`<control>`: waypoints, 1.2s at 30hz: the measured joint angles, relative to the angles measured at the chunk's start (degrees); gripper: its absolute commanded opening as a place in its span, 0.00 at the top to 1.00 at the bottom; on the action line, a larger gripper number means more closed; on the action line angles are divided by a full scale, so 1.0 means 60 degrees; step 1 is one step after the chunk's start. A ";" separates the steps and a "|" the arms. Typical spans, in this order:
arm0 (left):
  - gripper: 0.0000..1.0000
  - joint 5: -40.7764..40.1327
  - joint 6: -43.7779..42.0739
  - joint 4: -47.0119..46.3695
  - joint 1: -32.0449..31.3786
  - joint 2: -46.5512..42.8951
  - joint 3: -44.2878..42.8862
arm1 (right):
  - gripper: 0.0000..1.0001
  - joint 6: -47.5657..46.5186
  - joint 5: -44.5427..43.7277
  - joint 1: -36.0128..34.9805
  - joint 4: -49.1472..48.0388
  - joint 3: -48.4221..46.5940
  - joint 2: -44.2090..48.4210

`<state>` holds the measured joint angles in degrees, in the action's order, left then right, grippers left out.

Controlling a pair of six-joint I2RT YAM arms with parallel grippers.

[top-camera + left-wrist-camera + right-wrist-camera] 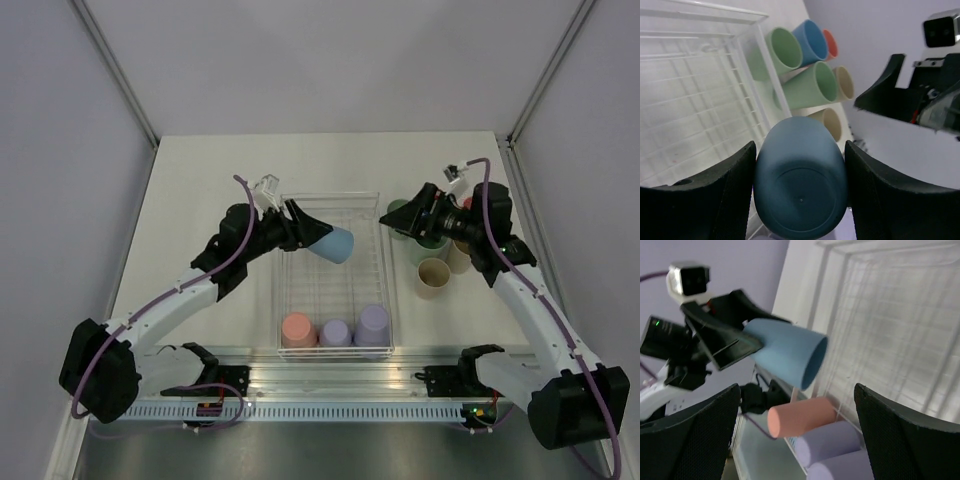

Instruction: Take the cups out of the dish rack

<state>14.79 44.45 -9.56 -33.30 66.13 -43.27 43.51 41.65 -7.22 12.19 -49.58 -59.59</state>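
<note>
My left gripper [310, 232] is shut on a blue cup [337, 244], held on its side above the far half of the white wire dish rack [330, 285], mouth pointing right. In the left wrist view its base [800, 192] fills the gap between both fingers [727, 192]. Upside down along the rack's near end stand a salmon cup [298, 329] and two lavender cups [335, 333] [373, 324]. My right gripper [392, 218] is open and empty, just right of the rack's far corner, over cups on the table. Its wrist view faces the blue cup [785, 352] and salmon cup [800, 416].
Right of the rack, several unloaded cups stand mouth up on the table: green [782, 50] [810, 85], blue [812, 40], salmon [830, 44] and beige [433, 278] [458, 255]. The right arm [520, 290] reaches over them. Grey walls enclose the table.
</note>
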 measured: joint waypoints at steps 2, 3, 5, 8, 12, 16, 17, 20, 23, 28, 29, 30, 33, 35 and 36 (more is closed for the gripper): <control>0.98 0.0506 0.0831 -0.1257 0.0102 0.0066 0.0659 | 0.02 0.0393 0.0182 -0.0940 -0.0725 0.0364 0.0004; 0.98 0.0707 0.1235 -0.1934 0.0153 0.0124 0.0954 | 0.02 0.0568 0.0222 -0.1359 -0.1049 0.0521 0.0004; 0.98 0.0943 0.1912 -0.2932 0.0226 0.0255 0.1355 | 0.03 0.0812 0.0273 -0.1872 -0.1472 0.0758 0.0011; 0.98 0.1126 0.2794 -0.4302 0.0288 0.0474 0.1734 | 0.04 0.1089 0.0259 -0.2233 -0.1898 0.0969 0.0011; 0.98 0.1147 0.3727 -0.5963 0.0310 0.0787 0.1938 | 0.07 0.1275 0.0138 -0.2645 -0.2251 0.1013 0.0011; 0.98 0.1377 0.4331 -0.7002 0.0324 0.1271 0.1938 | 0.17 0.1530 0.0080 -0.3144 -0.2852 0.1064 -0.0062; 0.98 0.1406 0.4448 -0.7136 0.0324 0.1377 0.1942 | 0.20 0.1614 0.0058 -0.3257 -0.3049 0.1082 -0.0106; 0.98 0.1545 0.4699 -0.7377 0.0321 0.1570 0.1963 | 0.33 0.1785 -0.0018 -0.3490 -0.3497 0.1089 -0.0262; 0.98 0.1672 0.4932 -0.7672 0.0295 0.1712 0.1974 | 0.58 0.1865 -0.0102 -0.3661 -0.3898 0.1089 -0.0444; 0.95 0.1887 0.5472 -0.8280 0.0262 0.1974 0.2040 | 0.96 0.2007 -0.0127 -0.3778 -0.4390 0.1089 -0.0674; 0.88 0.1891 0.5635 -0.8440 0.0291 0.2062 0.2058 | 0.99 0.2040 -0.0157 -0.3789 -0.4532 0.1082 -0.0674; 0.77 0.1883 0.5796 -0.8619 0.0291 0.2153 0.2073 | 0.99 0.2025 -0.0168 -0.3792 -0.4612 0.1082 -0.0663; 0.28 0.1872 0.6040 -0.9009 0.0306 0.2339 0.2146 | 0.99 0.1942 -0.0240 -0.3789 -0.4652 0.1078 -0.0656; 0.07 0.1876 0.6084 -0.9089 0.0302 0.2371 0.2215 | 0.99 0.1814 -0.0299 -0.3803 -0.4528 0.1064 -0.0619; 0.02 0.1887 0.6164 -0.9158 0.0277 0.2371 0.2255 | 0.99 0.1683 -0.0423 -0.3840 -0.4248 0.1009 -0.0583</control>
<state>26.11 81.43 -64.51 -31.64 80.36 -29.74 53.60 39.11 -30.26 -13.30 -43.53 -63.09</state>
